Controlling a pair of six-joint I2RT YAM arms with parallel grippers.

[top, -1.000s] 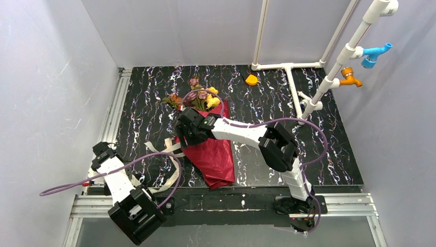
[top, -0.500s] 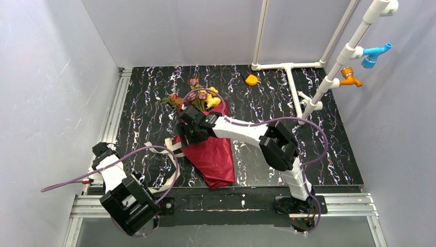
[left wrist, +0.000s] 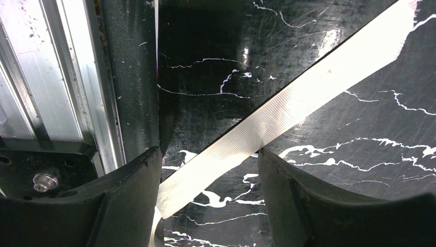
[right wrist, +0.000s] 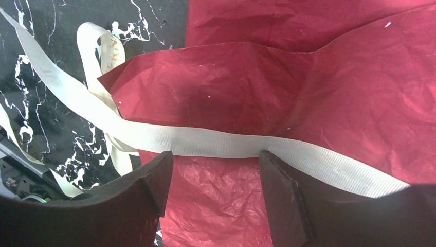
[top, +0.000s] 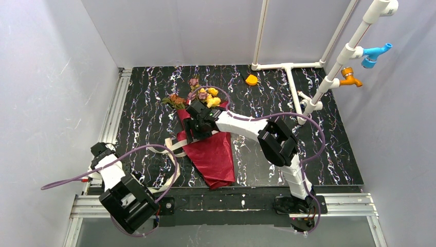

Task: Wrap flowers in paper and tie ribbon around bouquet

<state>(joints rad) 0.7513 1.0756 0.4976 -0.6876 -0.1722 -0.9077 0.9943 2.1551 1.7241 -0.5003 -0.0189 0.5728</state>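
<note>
Ribbon (right wrist: 205, 141) is the business now. The wrapping looks done, so I judge the tying step to be in hand. The bouquet (top: 213, 157) lies mid-table (top: 329, 154), flowers (top: 208, 96) toward the far edge and the point of the red paper (right wrist: 247, 92) toward the near edge.

— Where does the ribbon run?

— One stretch lies flat across the paper, right at the tips of the right gripper (right wrist: 215, 157). From there it trails off the bouquet's left side in loose loops toward the near left corner. There the left gripper (left wrist: 208, 152) straddles another stretch beside the aluminium rail (left wrist: 61, 77).

— Is either one holding it?

— Not that I can see. Both pairs of jaws stand apart. On the right the band crosses the gap over the paper. On the left it slants through the gap, lying on the table top.

— So what does the next move call for?

— My guess is that each arm must close on its stretch, then carry the band round the cone and cross it. As far as the views show it lies only over the top, and whether any passes beneath is hidden. It is limp and thin, so the fingers must come nearly together to catch it, without snagging the crinkly paper.
</note>
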